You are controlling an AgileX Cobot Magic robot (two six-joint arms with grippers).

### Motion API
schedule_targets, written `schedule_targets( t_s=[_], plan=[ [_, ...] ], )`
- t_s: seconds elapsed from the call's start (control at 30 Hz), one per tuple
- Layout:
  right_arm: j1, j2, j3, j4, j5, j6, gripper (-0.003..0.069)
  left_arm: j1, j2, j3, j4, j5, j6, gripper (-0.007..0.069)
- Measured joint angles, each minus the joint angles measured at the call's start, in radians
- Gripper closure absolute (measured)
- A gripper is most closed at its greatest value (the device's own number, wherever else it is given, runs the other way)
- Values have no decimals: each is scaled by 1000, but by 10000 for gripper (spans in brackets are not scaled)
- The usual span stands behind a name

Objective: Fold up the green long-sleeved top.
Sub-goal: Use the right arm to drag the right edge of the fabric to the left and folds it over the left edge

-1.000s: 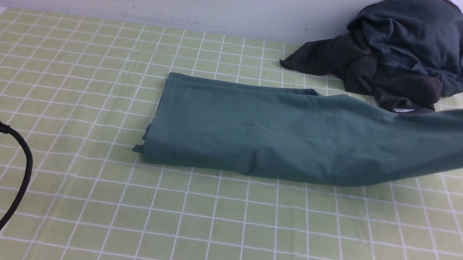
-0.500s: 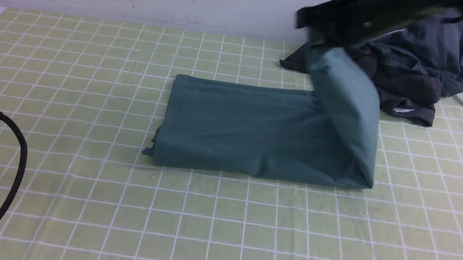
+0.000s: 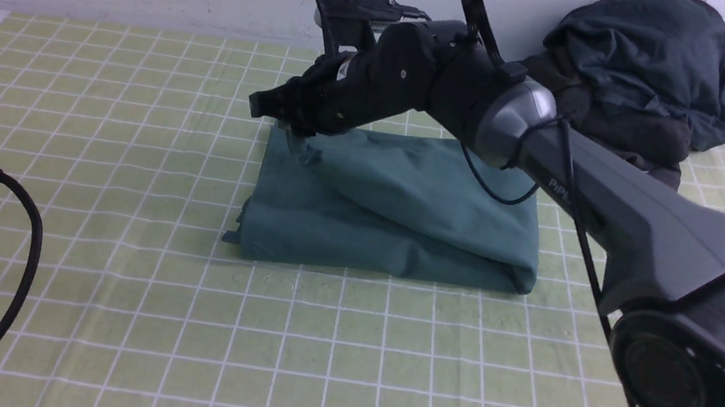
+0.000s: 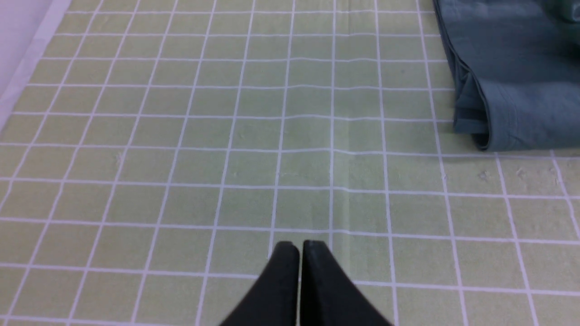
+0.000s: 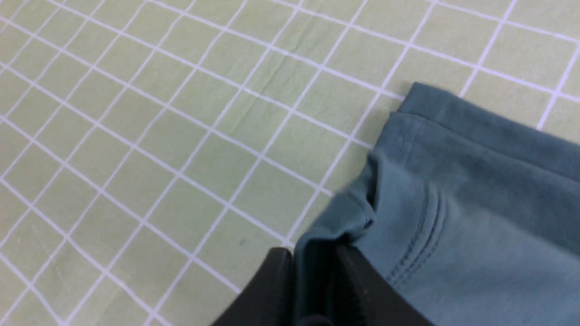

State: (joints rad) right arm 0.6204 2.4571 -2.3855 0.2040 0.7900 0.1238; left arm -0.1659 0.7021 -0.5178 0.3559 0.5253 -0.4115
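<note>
one pale green mat [image 3: 114, 311] ruled with white grid lines covers the whole table, up to the white wall at the back. the right arm [image 3: 613, 193] is the next biggest thing, reaching from the near right of the front view diagonally across to the far left corner of the garment. the green long-sleeved top [image 3: 402, 215] lies in the middle of the mat as a folded rectangle. its upper layer is doubled over the lower one, with a rounded fold on the right, and rises toward the far left corner. behind it on the right, against the wall, sits a crumpled heap of dark clothes [image 3: 640, 78]. a black cable [image 3: 29, 245] loops at the left edge of the front view. the right gripper [image 5: 312, 256] is clamped on the hemmed corner of the top's upper layer. cloth is bunched between its two black fingers [image 5: 276, 271], just above the lower layer's corner. the left gripper [image 4: 299, 248] hangs over bare mat, well apart from the top, its fingers pressed together with nothing between them.
</note>
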Motion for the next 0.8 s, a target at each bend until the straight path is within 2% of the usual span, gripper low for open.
schedule_targets(
  t_s=[0.03,0.1,0.2,0.23,0.3,0.4,0.53,0.57,0.6,0.7,0.8],
  plan=[
    [0,8,-18,0,11,0,455,0,0,0,0,0,0,627],
    [0,12,-26,0,18,0,414,0,0,0,-1,0,0,627],
    [0,13,-34,-1,44,-5,295,0,0,0,-7,0,0,627],
    [0,13,-34,-1,60,-13,270,0,0,0,-10,0,0,627],
    [0,17,-35,-1,95,-29,265,0,0,0,-22,0,0,627],
    [5,42,-38,1,105,-36,313,0,-1,0,-39,0,0,627],
    [22,135,-41,7,93,-54,521,0,-48,0,-54,0,11,627],
    [22,135,-41,7,93,-56,531,0,-48,0,-54,0,11,627],
    [28,155,-46,7,97,-84,610,0,-111,5,-49,-8,32,627],
    [29,140,-93,-15,158,-130,659,0,-218,38,-44,-32,62,627],
    [29,87,-138,-46,228,-149,669,0,-320,80,-41,-72,82,627]
  ],
)
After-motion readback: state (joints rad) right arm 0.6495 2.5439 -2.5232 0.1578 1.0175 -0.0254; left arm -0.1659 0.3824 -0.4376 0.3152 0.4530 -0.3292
